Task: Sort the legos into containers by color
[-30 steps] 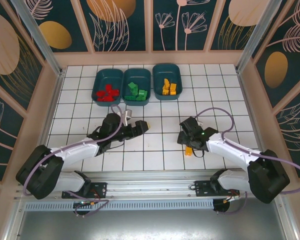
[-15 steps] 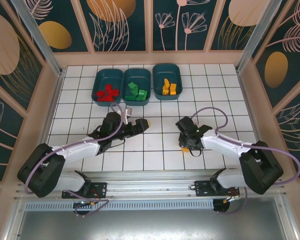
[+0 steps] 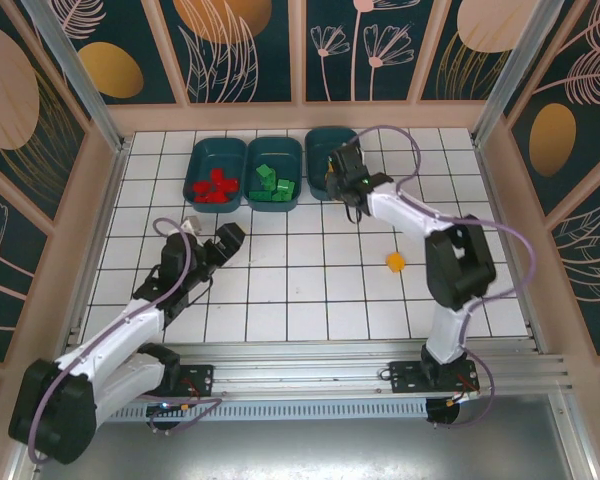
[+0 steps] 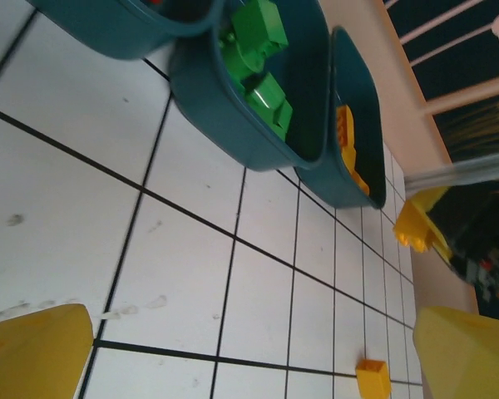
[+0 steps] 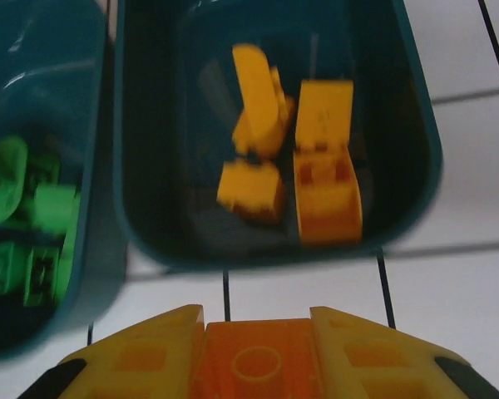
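Right end effector (image 5: 254,345) at the surface's (image 3: 310,290) far edge, over near rim of the right container (image 5: 416,166), pinching an orange lego (image 5: 254,370). Yellow legos (image 5: 324,191) lie inside that container. Left end effector (image 4: 249,349) spread wide, empty, left of centre. Loose lego (image 3: 395,262) right of centre.

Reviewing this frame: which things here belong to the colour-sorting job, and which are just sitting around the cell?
Job:
red-brick bin; green-brick bin; yellow-brick bin; loose orange brick; held orange brick in the right gripper.

Just there:
patterned wall panels; purple cables; front rail.
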Tool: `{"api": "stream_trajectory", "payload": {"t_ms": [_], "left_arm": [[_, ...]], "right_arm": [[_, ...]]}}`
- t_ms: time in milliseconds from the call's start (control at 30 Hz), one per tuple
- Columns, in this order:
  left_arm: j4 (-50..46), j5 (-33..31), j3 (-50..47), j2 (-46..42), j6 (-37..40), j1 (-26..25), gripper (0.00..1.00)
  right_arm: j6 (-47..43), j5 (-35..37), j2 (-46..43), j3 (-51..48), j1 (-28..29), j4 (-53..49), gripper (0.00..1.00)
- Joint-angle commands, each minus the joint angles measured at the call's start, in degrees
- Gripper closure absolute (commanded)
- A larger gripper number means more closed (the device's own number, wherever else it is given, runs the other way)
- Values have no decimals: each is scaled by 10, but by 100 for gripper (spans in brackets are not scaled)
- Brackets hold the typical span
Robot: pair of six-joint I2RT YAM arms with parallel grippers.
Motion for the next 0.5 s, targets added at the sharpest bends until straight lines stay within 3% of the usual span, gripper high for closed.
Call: {"api": "stream_trajectory", "payload": {"t_ms": [0,67,167,333,467], "left_arm": [[-51,-15,-5,-23,-4,2,2],[-52,-3,-6,-23,-5,2,2],[-45,16,-2,-16,-3,2,2],[-22,49,11,6,13,2,2],[40,112,12,47,14,1,2]], "right_arm": [[-45,7,70,94,-17,-5,74],[-52,13,110,145,-24,-20,66],[-72,10,125,179,-27,-12,43],[-81,21,53,159,-24,4,36],[-89,52,-53,38,-19,13,34]]}}
